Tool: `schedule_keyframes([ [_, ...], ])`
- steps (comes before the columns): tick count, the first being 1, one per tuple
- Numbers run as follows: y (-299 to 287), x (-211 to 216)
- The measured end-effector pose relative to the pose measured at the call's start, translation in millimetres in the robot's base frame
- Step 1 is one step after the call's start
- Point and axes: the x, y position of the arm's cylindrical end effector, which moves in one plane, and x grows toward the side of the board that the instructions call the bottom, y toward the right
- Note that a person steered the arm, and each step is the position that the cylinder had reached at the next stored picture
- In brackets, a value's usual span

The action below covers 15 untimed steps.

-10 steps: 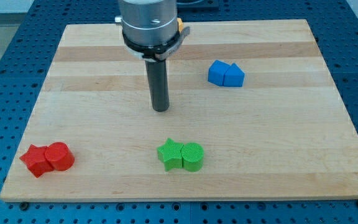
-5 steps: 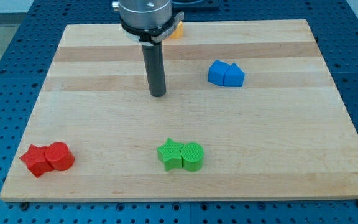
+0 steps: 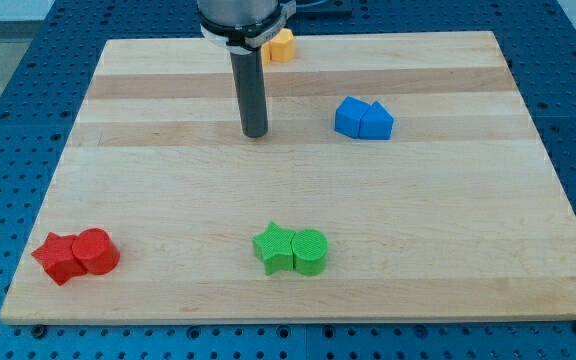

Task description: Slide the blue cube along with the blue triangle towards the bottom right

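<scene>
The blue cube [image 3: 348, 116] and the blue triangle [image 3: 376, 121] sit touching side by side on the wooden board [image 3: 448, 230], right of centre in the upper half, the cube on the left. My tip [image 3: 255, 133] rests on the board to the left of the blue cube, well apart from it, at about the same height in the view. The dark rod rises from the tip to the arm's mount at the view's top.
A green star [image 3: 274, 247] and green cylinder [image 3: 310, 251] touch near the bottom centre. A red star [image 3: 58, 257] and red cylinder [image 3: 97, 251] touch at the bottom left. An orange block [image 3: 281, 45] shows at the top edge behind the rod.
My tip has slid towards the view's top, from mid-board to level with the blue blocks. The orange block has come into view behind the arm. No block has moved.
</scene>
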Motion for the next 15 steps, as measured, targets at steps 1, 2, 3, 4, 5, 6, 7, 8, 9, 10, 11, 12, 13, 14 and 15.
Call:
schedule_keyframes([
  [1, 0, -13],
  [2, 0, -18],
  [3, 28, -20],
  [4, 61, -21],
  [5, 102, -21],
  [6, 123, -21],
  [7, 133, -21],
  [8, 166, -13],
  [9, 184, -7],
  [10, 187, -4],
  [11, 200, 12],
  [12, 206, 13],
  [13, 212, 15],
  [14, 212, 16],
  [15, 213, 16],
])
